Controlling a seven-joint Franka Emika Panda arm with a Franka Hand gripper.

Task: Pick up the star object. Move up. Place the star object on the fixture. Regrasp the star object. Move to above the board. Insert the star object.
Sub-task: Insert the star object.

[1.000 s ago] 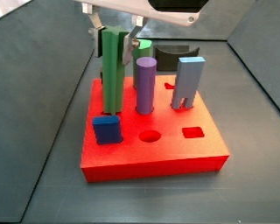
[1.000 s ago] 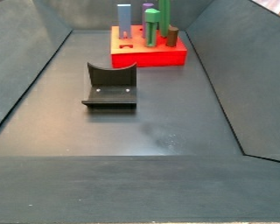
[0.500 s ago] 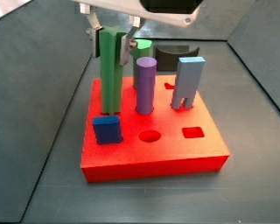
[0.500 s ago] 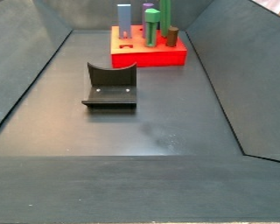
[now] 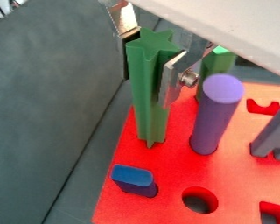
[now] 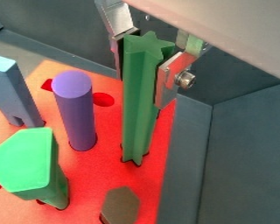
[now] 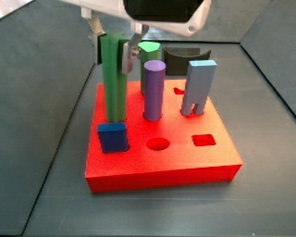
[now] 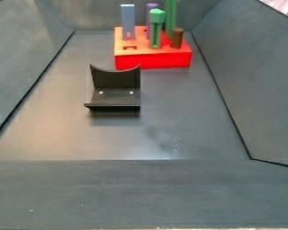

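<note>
The star object point(image 7: 114, 79), a long slim green prism, stands upright with its lower end in the red board point(image 7: 176, 165) at the board's left side. It shows in both wrist views point(image 5: 149, 92) point(image 6: 140, 101) and, small and far off, in a side view point(image 8: 172, 18). My gripper point(image 7: 114, 35) is above the board and shut on the star object's top. Its silver fingers press the star object's two sides in both wrist views point(image 5: 149, 57) point(image 6: 140, 52). The black fixture point(image 8: 114, 87) stands on the floor apart from the board, with nothing on it.
On the board stand a purple peg point(image 7: 154, 88), a grey-blue arch piece point(image 7: 200, 88), a short blue block point(image 7: 112, 136) and a tall green block point(image 6: 25, 162). A round hole point(image 7: 157, 144) and a square hole point(image 7: 203, 141) are open. Dark bin walls surround the floor.
My gripper has moved a little sideways with the star object, which sits no lower in the board. Nothing else has moved.
</note>
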